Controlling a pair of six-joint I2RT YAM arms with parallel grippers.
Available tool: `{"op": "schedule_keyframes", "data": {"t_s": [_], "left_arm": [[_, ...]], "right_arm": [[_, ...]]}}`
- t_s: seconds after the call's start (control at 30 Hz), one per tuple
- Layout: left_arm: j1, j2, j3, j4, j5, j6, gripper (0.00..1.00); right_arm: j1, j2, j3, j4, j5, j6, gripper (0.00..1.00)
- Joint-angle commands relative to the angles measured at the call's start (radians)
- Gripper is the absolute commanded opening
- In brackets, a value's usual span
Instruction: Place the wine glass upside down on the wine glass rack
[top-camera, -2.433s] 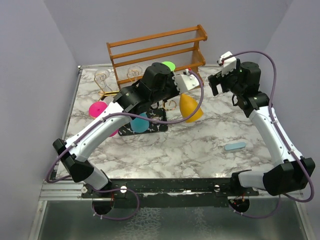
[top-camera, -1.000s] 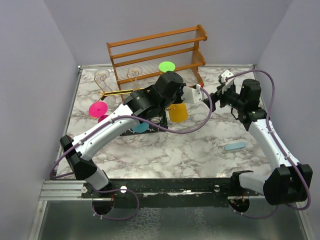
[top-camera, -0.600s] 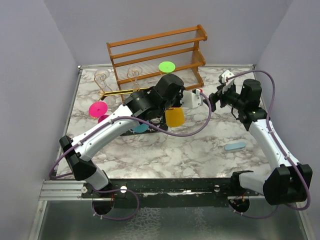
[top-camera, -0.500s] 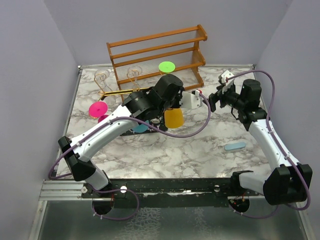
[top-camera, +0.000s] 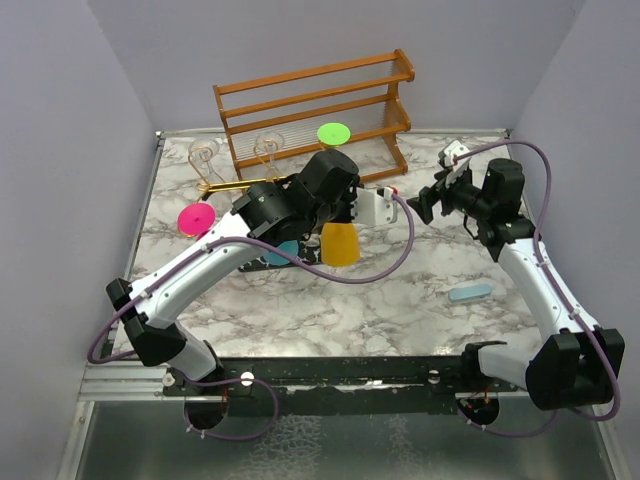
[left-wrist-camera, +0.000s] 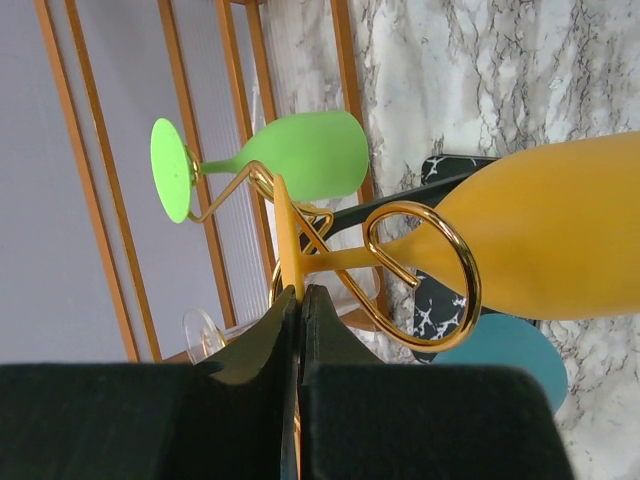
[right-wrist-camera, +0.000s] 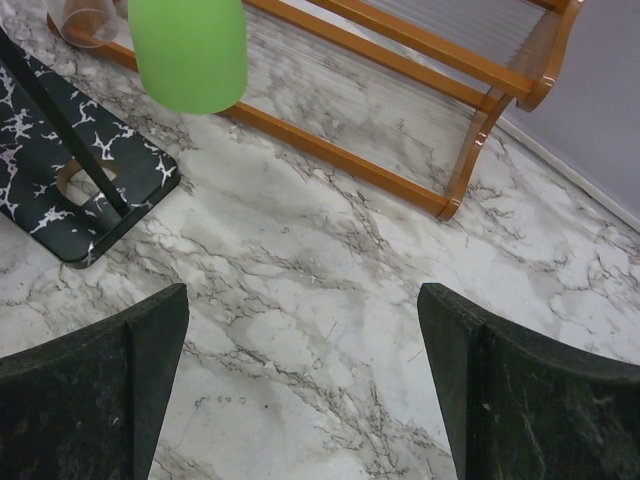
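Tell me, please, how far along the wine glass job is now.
Done: a green wine glass hangs inverted on the wine glass rack. In hand: the left gripper is shut on the orange wine glass, at its foot, stem apparently threaded into the rack. Left: seat it and release. The right gripper is open.

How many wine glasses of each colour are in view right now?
orange wine glass: 1
green wine glass: 1
pink wine glass: 1
teal wine glass, partly hidden by the left arm: 1
clear wine glasses: 2
Total: 6
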Motion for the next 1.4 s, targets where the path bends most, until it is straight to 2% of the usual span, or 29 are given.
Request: {"op": "schedule_keyframes", "data": {"t_s": [0.0, 0.63, 1.37], "left_arm": [[-0.006, -0.045, 0.033, -0.048, 0.034, 0.011, 0.0], [-0.006, -0.069, 0.096, -0.124, 0.165, -0.018, 0.0], [-0.006, -0.064, 0.097, -0.132, 0.241, -0.022, 0.0]], "right_arm": [[-0.01, -0.013, -0.012, 0.023, -0.033, -0.02, 0.96], [-0.024, -0.013, -0.015, 0.019, -0.058, -0.022, 0.96], [-0.03, -0.02, -0.02, 0.019, -0.075, -0.032, 0.96]]}}
